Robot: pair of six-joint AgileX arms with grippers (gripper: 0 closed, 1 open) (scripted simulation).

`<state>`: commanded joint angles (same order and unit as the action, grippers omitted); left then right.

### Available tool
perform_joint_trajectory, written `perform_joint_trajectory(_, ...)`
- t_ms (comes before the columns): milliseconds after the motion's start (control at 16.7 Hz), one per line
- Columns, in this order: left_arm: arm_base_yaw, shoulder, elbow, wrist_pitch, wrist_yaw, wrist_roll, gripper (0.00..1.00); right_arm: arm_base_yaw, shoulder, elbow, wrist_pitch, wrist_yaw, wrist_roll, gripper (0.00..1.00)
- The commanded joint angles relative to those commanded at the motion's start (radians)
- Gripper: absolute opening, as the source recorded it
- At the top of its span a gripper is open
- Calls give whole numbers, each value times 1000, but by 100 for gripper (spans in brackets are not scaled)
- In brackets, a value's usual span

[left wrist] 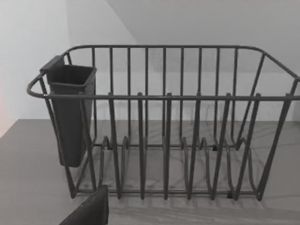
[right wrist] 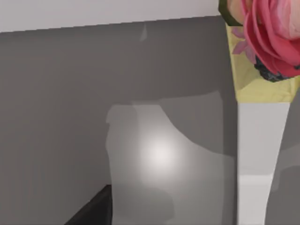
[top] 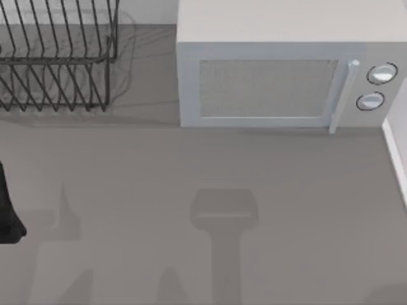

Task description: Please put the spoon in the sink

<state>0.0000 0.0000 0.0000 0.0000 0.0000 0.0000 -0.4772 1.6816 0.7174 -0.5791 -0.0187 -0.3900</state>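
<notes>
1. Dark left arm (top: pixel 9 213) sits at the top view's left edge; whether its fingers are spread or pressed together cannot be told.
2. Behind it at the back left stands a wire dish rack (top: pixel 57 54) with a dark cutlery holder (left wrist: pixel 70 112) on one end.
3. Right of the rack stands a white microwave (top: pixel 280 70), door closed.
4. Grey countertop (top: pixel 191 190) stretches in front.
5. From the right wrist, a pink flower (right wrist: pixel 269 33) tops a pale upright box (right wrist: pixel 258 154).

What may be the sink (top: pixel 399 159) is a pale, straight-edged rim at the tabletop's (top: pixel 191 165) right side; its basin cannot be made out.
</notes>
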Motion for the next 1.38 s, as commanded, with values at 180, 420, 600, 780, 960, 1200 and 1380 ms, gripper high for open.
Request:
perform_joint_trajectory(180,0,0,0,0,0,0,100,-5,-67,42,-75,-5,-3,0)
perform_joint_trajectory(420,0,0,0,0,0,0,100,-9,-117,141,-233,-7,-8,0)
perform_joint_trajectory(600,0,0,0,0,0,0,100,-9,-176,232,-406,-6,-10,0)
perform_joint_trajectory(780,0,0,0,0,0,0,100,-8,-225,293,-493,-5,-9,0)
perform_joint_trajectory(960,0,0,0,0,0,0,100,-7,-231,300,-501,-5,-9,0)
perform_joint_trajectory(1200,0,0,0,0,0,0,100,-5,-198,329,-513,-5,2,0)
perform_joint_trajectory(1380,0,0,0,0,0,0,100,10,-89,456,-567,-1,33,0)
